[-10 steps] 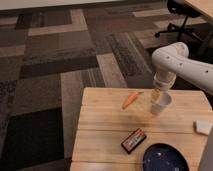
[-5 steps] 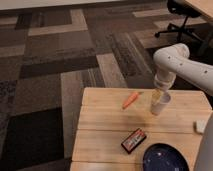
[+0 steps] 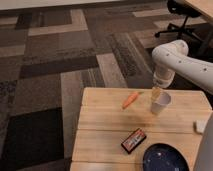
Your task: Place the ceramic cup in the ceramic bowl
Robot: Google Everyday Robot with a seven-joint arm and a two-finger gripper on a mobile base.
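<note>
Fingers (image 3: 156,93) are seen at the rim of the cup (image 3: 161,104); whether they are closed on it cannot be told. The gripper (image 3: 157,93) hangs straight down from the white arm (image 3: 175,57) over the far right part of the bench (image 3: 105,130). The cup is noted leaning slightly. Its base rests on the wood.

Step in hand: the gripper is at the cup, and whether the grasp is made yet cannot be told.

Outward from the cup:
- The carrot (image 3: 130,99) lies just beside it to the left, apart from it.
- The black-and-red packet (image 3: 133,140) lies nearer the front, well apart.
- The dark blue bowl (image 3: 165,159) sits at the front edge, partly cut off by the frame and empty as far as can be seen.

Next move calls for:
- the cup to be raised clear of the bench,
- carried toward the front over the bowl, with the packet kept clear,
- lowered upright inside the rim before release.

Against the earlier frames: the cup is found in the same place and at the same tilt. The arm's pose is nearly unchanged. Carrot, packet and bowl are unmoved.
</note>
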